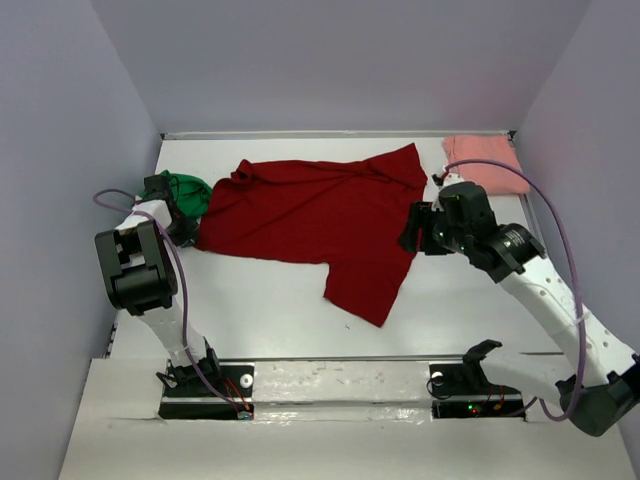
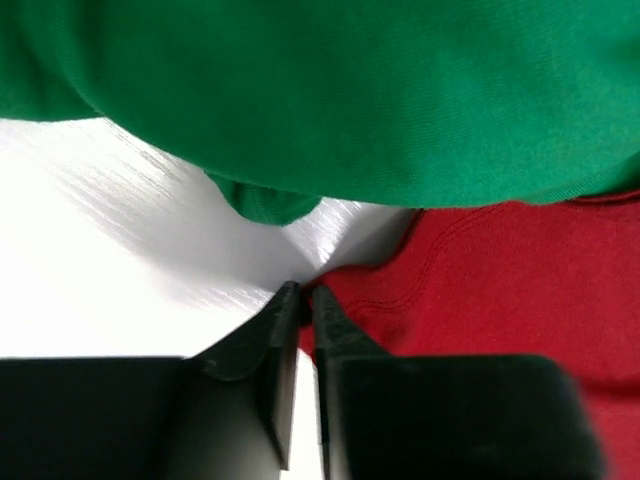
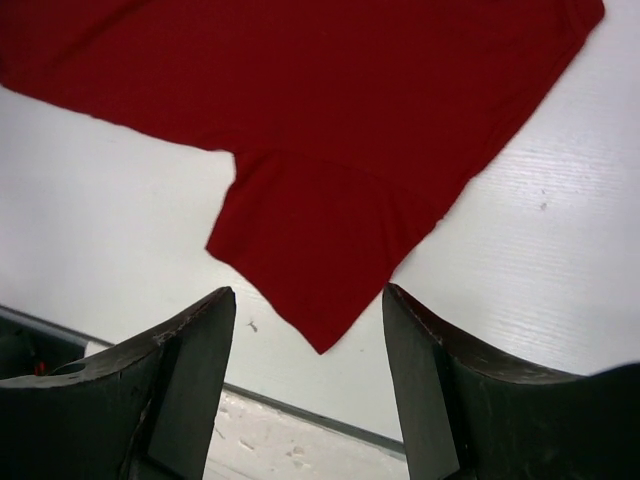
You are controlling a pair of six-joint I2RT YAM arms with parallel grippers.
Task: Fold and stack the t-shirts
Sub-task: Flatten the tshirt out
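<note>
Your left fingers [image 2: 250,345] are pressing together at the edge of the dark red cloth t-shirt [image 1: 320,215]. Your right fingers [image 3: 190,350] are hanging wide apart above it. It is lying unfolded in the middle. The bright green cloth t-shirt [image 1: 185,190] and the salmon pink cloth t-shirt [image 1: 485,160] are waiting at the sides.

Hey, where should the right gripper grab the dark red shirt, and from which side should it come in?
Take the dark red shirt by the pointed corner of its near sleeve, coming down from above on the near side. That corner lies flat with bare table on both sides, and the open right gripper points at it.
</note>
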